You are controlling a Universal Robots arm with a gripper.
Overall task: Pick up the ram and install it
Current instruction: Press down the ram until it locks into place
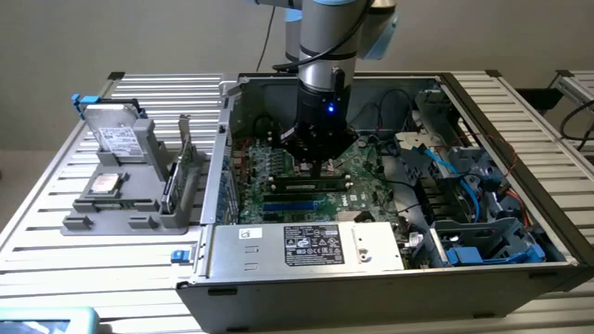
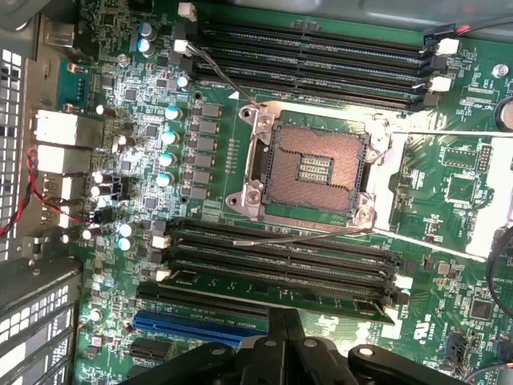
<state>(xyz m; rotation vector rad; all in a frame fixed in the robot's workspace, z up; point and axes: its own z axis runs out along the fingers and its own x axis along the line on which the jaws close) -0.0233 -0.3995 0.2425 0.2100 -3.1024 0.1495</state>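
Slatted table under open computer case, end effector above seated ram, grip unclear.

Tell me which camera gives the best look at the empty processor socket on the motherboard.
The wrist view: the processor socket sits near the picture's middle, its metal frame and contact grid plain to see. In the exterior view the arm and gripper stand over that part of the motherboard, so the socket can't be made out.

Silver-grey arm with pale blue joint caps, black wrist unit, small blue light
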